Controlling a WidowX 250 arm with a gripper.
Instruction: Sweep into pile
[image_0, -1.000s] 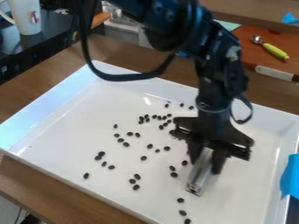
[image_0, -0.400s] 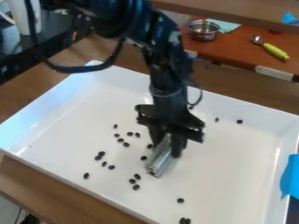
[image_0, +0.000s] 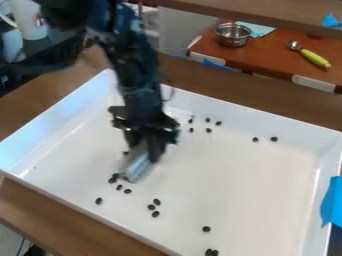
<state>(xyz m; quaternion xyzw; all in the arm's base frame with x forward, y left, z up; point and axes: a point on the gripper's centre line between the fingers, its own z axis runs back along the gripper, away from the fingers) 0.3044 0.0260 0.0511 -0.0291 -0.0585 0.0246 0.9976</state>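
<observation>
I have room to pass between the beans (image_0: 206, 229) and the tape (image_0: 332, 202); the tray's walls (image_0: 234, 112) rise around me.

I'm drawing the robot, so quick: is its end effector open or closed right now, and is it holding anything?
End effector: closed on a silver tool, tilted, in the white tray.

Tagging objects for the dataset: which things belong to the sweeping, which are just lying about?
Part of the job:
gripper
metal bar, held in it
dark beans
white tray

Lying about:
metal bowl
yellow-green-handled spoon
teal cloth
mug
</observation>
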